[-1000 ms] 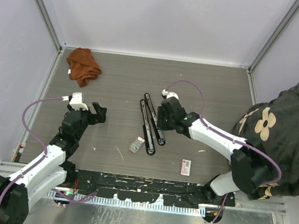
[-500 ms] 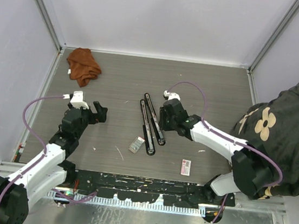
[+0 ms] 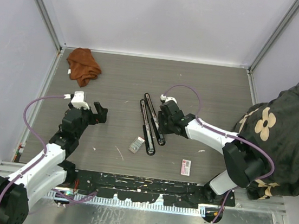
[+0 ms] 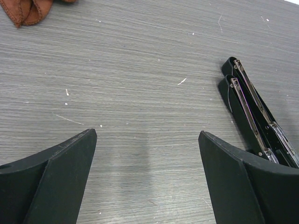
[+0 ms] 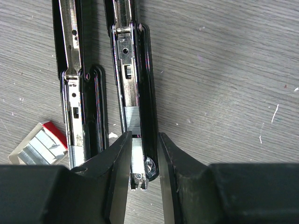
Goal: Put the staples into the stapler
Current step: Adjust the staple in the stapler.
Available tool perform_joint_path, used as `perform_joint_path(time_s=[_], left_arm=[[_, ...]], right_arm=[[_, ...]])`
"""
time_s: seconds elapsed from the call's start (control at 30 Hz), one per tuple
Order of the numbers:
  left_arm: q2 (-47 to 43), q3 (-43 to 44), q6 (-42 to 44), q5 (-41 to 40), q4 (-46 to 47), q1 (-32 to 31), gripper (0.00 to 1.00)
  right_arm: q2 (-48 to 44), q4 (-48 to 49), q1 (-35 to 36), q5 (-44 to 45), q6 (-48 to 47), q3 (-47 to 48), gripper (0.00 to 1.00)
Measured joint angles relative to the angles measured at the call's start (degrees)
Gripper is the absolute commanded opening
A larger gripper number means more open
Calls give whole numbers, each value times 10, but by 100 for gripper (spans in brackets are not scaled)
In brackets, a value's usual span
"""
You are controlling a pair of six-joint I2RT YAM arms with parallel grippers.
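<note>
Two black staplers lie opened flat side by side at the table's middle. My right gripper [image 3: 161,125] [image 5: 143,140] is down on the right-hand stapler [image 3: 151,108] [image 5: 136,88]; its jaws press both sides of that stapler's near end. A silvery staple strip [image 5: 132,116] lies in its metal channel. The other stapler [image 3: 145,127] [image 5: 77,93] lies just to the left. The staples [image 3: 136,144] [image 5: 39,145] sit in their small tray beside it. My left gripper [image 3: 100,114] [image 4: 145,140] hovers wide open over bare table, well left of the staplers [image 4: 254,114].
A red-and-white staple box [image 3: 186,167] lies near the front edge on the right. A rust-brown cloth [image 3: 83,65] [image 4: 25,10] sits at the back left corner. A person in a black flowered garment [image 3: 287,145] leans in at the right side.
My right arm has come down a little onto the stapler and its jaws have drawn in slightly. The left arm has not moved.
</note>
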Motion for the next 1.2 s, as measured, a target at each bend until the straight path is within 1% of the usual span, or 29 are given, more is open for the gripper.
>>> perform_joint_path(time_s=[0.7, 0.93, 1.2], left_arm=[[6, 0, 0, 5, 0, 0, 93], [-1, 0, 0, 7, -8, 0, 93], [-28, 25, -4, 11, -42, 0, 93]], right_arm=[[15, -8, 0, 9, 0, 7, 33], [13, -17, 0, 9, 0, 14, 37], [-49, -17, 0, 21, 0, 21, 38]])
